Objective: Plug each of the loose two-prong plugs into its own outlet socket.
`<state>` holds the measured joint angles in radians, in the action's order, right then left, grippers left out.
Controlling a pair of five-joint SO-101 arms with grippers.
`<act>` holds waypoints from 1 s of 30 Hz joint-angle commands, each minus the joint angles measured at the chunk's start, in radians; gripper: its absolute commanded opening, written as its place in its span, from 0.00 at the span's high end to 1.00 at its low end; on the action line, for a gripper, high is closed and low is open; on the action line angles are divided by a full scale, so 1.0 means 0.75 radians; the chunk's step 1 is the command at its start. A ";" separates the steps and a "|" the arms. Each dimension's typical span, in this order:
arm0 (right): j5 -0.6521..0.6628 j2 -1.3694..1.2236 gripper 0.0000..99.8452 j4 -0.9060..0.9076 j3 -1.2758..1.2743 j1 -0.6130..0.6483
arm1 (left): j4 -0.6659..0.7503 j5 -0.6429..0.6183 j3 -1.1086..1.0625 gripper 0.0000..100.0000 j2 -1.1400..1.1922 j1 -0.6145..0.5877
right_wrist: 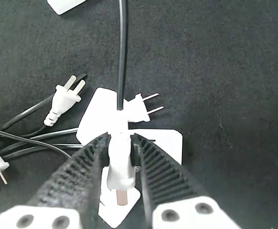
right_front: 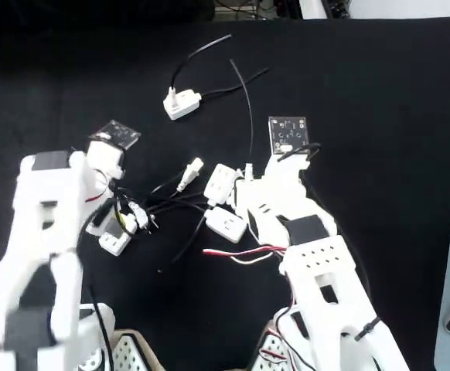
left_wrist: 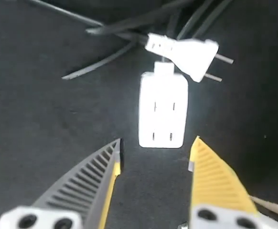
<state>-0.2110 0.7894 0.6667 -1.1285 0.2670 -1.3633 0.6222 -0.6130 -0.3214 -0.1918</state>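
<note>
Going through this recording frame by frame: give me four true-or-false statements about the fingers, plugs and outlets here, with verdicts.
1. The left gripper has its fingers open, with a white outlet block lying just ahead of them. True.
2. The loose plug beyond that outlet block is pushed into it. False: both of its prongs are bare.
3. The right gripper has its fingers shut on the held plug. True.
4. The table is white. False: it is black.

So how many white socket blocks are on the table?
5. One socket block lies at the far side, three by the right tool holding a plug, one by the left tool. Arms may hide more.
</note>
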 commanded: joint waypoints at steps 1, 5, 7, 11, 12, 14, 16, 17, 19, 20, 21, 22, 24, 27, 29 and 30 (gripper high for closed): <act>-0.006 0.034 0.99 -0.025 0.024 0.035 | -0.023 -0.037 -0.050 0.76 -0.385 -0.011; -0.004 0.034 0.99 -0.018 0.042 0.135 | 0.035 -0.190 -0.163 0.76 -0.587 -0.011; -0.004 0.034 0.99 -0.018 0.046 0.196 | 0.113 -0.243 -0.230 0.76 -0.649 -0.038; -0.004 0.034 0.99 0.043 0.095 0.319 | 0.299 -0.344 -0.384 0.76 -0.716 -0.093; -0.004 0.034 0.99 0.074 0.116 0.354 | 0.340 -0.364 -0.420 0.76 -0.730 -0.114; -0.002 0.034 0.99 0.135 0.165 0.421 | 0.405 -0.413 -0.480 0.76 -0.747 -0.142; 0.016 0.034 0.99 0.184 0.212 0.491 | 0.454 -0.464 -0.525 0.76 -0.761 -0.154; 0.043 0.034 0.99 0.198 0.228 0.524 | 0.471 -0.485 -0.541 0.76 -0.769 -0.154; 0.088 0.034 0.99 0.203 0.249 0.595 | 0.495 -0.528 -0.570 0.76 -0.786 -0.144; 0.098 0.034 0.99 0.203 0.253 0.632 | 0.507 -0.556 -0.580 0.76 -0.796 -0.142; 0.100 0.034 0.99 0.196 0.253 0.667 | 0.520 -0.589 -0.582 0.76 -0.808 -0.142; 0.100 0.034 0.99 0.190 0.253 0.702 | 0.528 -0.618 -0.586 0.76 -0.820 -0.142; 0.100 0.034 0.99 0.176 0.251 0.763 | 0.532 -0.653 -0.586 0.76 -0.853 -0.142; 0.100 0.026 0.99 0.147 0.247 0.824 | 0.524 -0.667 -0.586 0.76 -0.921 -0.089; 0.100 0.024 0.99 0.129 0.242 0.853 | 0.505 -0.669 -0.590 0.76 -0.970 -0.030; 0.100 0.024 0.99 0.125 0.242 0.865 | 0.483 -0.669 -0.588 0.76 -0.994 0.007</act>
<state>-0.1465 0.7894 0.7910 -1.0027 0.8838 -0.9828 0.1327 -1.0625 -0.9966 -0.2654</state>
